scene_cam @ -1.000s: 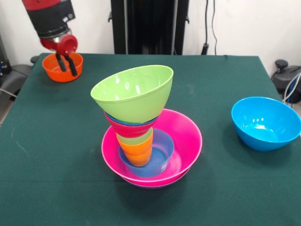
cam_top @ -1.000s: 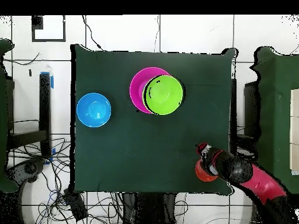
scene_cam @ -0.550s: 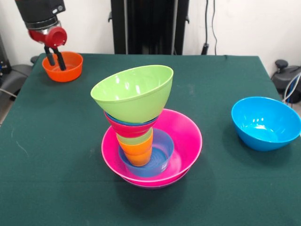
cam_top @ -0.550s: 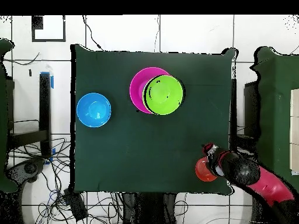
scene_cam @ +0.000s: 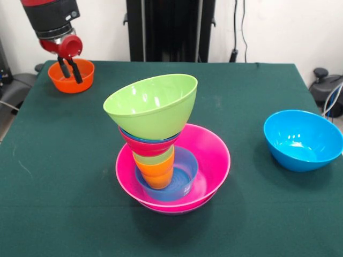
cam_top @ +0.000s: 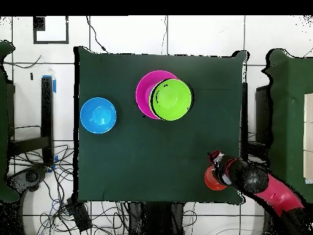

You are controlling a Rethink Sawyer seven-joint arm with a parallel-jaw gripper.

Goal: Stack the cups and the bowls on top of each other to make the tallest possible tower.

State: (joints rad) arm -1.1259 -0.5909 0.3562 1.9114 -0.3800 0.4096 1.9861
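Note:
The tower stands mid-table. Its wide pink bowl (scene_cam: 214, 155) sits on a purple one whose rim (scene_cam: 177, 210) just shows. Inside rest a light-blue bowl (scene_cam: 186, 170), an orange cup (scene_cam: 156, 175), a light green cup (scene_cam: 155, 158), a red bowl (scene_cam: 147, 146), a dark-blue rim and a tilted lime green bowl (scene_cam: 153, 107) on top. From overhead the lime bowl (cam_top: 171, 99) covers most of the pink bowl (cam_top: 144, 92). A small orange bowl (scene_cam: 71, 80) sits at the far left corner. My gripper (scene_cam: 73, 76) hangs open just over it, holding nothing.
A large sky-blue bowl (scene_cam: 303, 140) sits alone at the right, shown in the overhead view as a sky-blue bowl (cam_top: 98, 115) on the left. The orange bowl (cam_top: 212, 179) lies close to the table's corner edge. Cables and stands surround the table.
The gripper rose a little and shifted slightly, staying over the orange bowl. The bowls and the tower have not moved.

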